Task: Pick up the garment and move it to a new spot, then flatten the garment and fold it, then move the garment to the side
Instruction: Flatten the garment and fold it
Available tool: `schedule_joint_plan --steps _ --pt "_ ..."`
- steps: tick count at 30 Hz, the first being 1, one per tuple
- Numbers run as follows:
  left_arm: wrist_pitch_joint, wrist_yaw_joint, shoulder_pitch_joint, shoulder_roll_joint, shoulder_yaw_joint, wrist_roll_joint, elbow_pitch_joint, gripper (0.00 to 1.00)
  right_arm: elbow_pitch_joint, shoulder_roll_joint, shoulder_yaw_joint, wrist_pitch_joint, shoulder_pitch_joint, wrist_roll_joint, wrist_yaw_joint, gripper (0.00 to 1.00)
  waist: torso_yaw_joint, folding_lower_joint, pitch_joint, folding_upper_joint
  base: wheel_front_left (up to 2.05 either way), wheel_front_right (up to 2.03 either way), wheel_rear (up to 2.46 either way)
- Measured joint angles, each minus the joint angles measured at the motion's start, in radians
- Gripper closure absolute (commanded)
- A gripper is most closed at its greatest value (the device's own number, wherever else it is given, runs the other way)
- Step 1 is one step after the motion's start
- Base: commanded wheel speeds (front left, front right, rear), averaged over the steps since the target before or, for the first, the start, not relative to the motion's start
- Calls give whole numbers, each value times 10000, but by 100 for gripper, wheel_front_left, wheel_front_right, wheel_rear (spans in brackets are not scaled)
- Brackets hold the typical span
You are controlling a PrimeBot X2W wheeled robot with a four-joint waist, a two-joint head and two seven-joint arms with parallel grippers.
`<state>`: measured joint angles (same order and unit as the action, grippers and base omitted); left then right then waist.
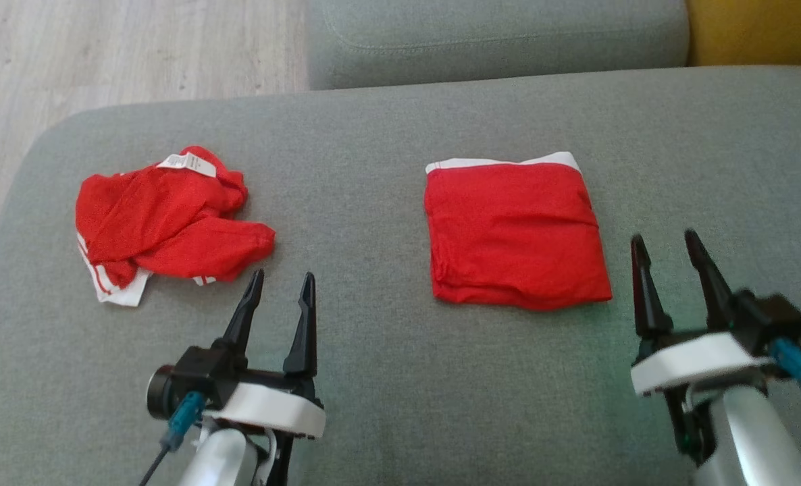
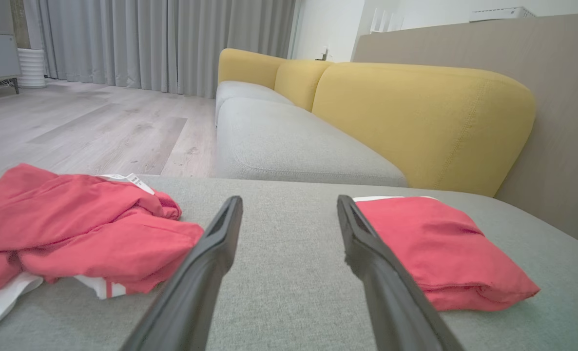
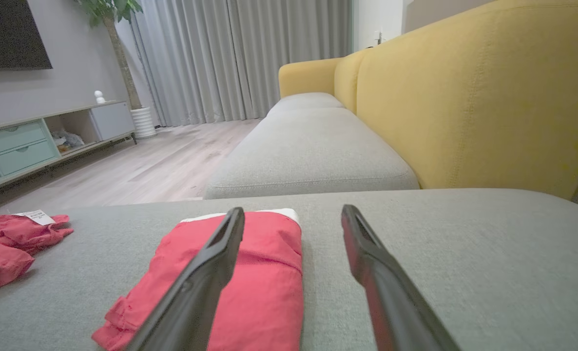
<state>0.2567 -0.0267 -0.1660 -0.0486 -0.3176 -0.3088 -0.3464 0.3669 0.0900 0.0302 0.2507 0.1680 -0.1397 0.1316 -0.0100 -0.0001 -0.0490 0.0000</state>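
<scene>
A red garment with a white band lies folded into a flat square [image 1: 514,233] right of centre on the grey sofa cushion [image 1: 387,135]; both wrist views catch it too [image 2: 440,248] [image 3: 255,273]. A second red garment [image 1: 167,223] lies crumpled at the left, its white label up [image 2: 74,224] [image 3: 11,239]. My right gripper [image 1: 667,243] hovers open just right of the folded square, holding nothing. My left gripper [image 1: 282,280] stands open between the two garments, near the crumpled one's lower right edge, also with nothing in it.
The cushion's rounded left edge drops to a pale wood floor [image 1: 103,47]. Another grey seat cushion [image 1: 495,37] lies beyond, with a yellow backrest [image 2: 415,117] along the right. A low cabinet [image 3: 35,141] and grey curtains [image 3: 221,58] stand across the room.
</scene>
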Motion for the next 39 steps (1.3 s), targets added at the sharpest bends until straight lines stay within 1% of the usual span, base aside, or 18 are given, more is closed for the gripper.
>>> schedule_joint_plan --steps 4,9,10,11,16,19,22,26,29,31,33,36,38,39 --pt "0 -8 90 -2 12 19 77 0 -372 -199 -153 0 -469 272 0 0 -44 0 -188 0 0 0 0" --pt "0 -79 6 0 31 23 303 0 -535 -203 -155 0 -187 715 0 0 0 1 -590 0 0 0 0" --pt "0 -88 -67 0 21 52 307 0 -520 -209 -194 0 -8 719 0 67 36 1 -719 0 0 0 0" --pt "0 -90 -174 0 17 100 314 0 -453 -219 -267 -8 229 656 0 100 81 1 -854 0 0 0 0" --pt "0 -81 -897 4 -19 59 462 0 94 -165 -407 -253 1885 543 0 100 493 3 -1567 0 0 0 0" --pt "0 -71 -1249 8 -90 -31 566 0 773 -10 -529 -447 2836 654 0 100 889 3 -1954 0 0 0 0" --pt "0 -29 -1452 8 -201 -84 585 0 1747 238 -608 -499 3557 832 0 100 1309 4 -2320 0 0 0 0" --pt "0 2 -1530 10 -389 -84 583 0 3496 477 -851 -499 4259 1081 0 100 1771 4 -2729 -1 0 0 0" --pt "0 19 -1591 19 -410 -86 585 0 4729 537 -972 -481 4538 1271 0 100 2024 3 -2914 -1 0 0 0" --pt "0 90 -1591 17 -410 -86 583 0 5158 566 -951 -341 4762 1432 0 100 2113 1 -2960 0 0 0 0" --pt "0 94 -1591 17 -412 -50 581 0 5451 554 -886 -182 5025 1430 0 100 2099 1 -2922 0 0 0 0" --pt "0 94 -1590 23 -410 167 577 0 5503 403 -552 -35 5183 1361 0 100 1996 1 -2812 0 0 0 0" --pt "0 92 -1588 23 -384 171 577 0 5323 207 -290 -29 5178 1170 0 100 1919 1 -2723 0 0 0 0" --pt "0 92 -1584 23 -357 171 579 0 4717 10 257 -27 5177 817 0 100 1807 1 -2612 0 0 0 0"
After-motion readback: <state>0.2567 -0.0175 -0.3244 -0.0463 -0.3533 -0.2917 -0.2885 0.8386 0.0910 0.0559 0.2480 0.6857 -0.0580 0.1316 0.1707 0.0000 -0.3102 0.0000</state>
